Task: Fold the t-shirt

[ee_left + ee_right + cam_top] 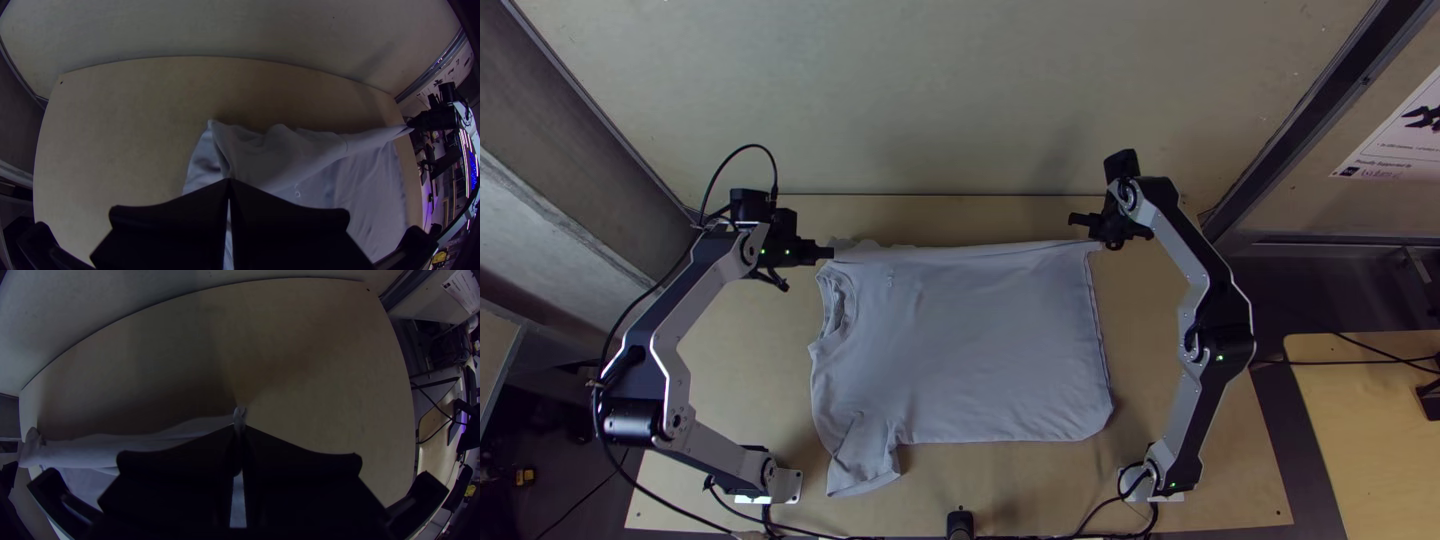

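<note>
Light wooden table (1235,470), pale grey t-shirt (970,345) spread sideways across its middle, neck opening toward the left arm, one sleeve toward the near edge, left gripper (825,253) and right gripper (1102,240) each clamped on the far edge.

A light wooden bench (740,360) stands against a pale, upright panel (980,100) that runs along its far edge. A small dark spot (61,82) marks one far corner. Grey panelling (570,100) closes off the left side, with a paler beam (540,215) slanting down across it. On the right, a dark metal rail (1300,120) runs at a slant, and beyond it a white sheet (1400,135) with print and a black picture is fixed to the wall. Lower down at the right edge is a separate wooden side bench (1360,450), thin dark cables (1380,352) lying across it and a black object (1432,400) on top. Something small and yellow (524,477) sits in the dark area at lower left. In the left wrist view, blue and white lights (472,170) glow at the far right.
</note>
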Motion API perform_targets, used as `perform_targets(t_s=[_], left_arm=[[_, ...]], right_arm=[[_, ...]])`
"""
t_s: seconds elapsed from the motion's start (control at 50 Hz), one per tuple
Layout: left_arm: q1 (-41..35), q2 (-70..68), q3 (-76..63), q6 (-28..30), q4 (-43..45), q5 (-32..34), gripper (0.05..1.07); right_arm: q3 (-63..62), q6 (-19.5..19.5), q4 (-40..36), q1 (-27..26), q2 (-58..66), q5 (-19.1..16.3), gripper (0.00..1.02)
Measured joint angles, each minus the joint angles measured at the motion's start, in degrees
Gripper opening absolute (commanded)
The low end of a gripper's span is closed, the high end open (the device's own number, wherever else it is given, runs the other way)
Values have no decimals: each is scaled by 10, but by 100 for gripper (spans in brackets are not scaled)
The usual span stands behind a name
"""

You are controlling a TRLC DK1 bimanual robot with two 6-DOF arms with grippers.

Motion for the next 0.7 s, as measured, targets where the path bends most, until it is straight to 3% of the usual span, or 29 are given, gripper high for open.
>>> perform_targets(t_s=[0.7], left_arm=[[0, -134, -207, 15, 38, 2, 8]], right_arm=[[-223, -10, 94, 2, -97, 0, 2]])
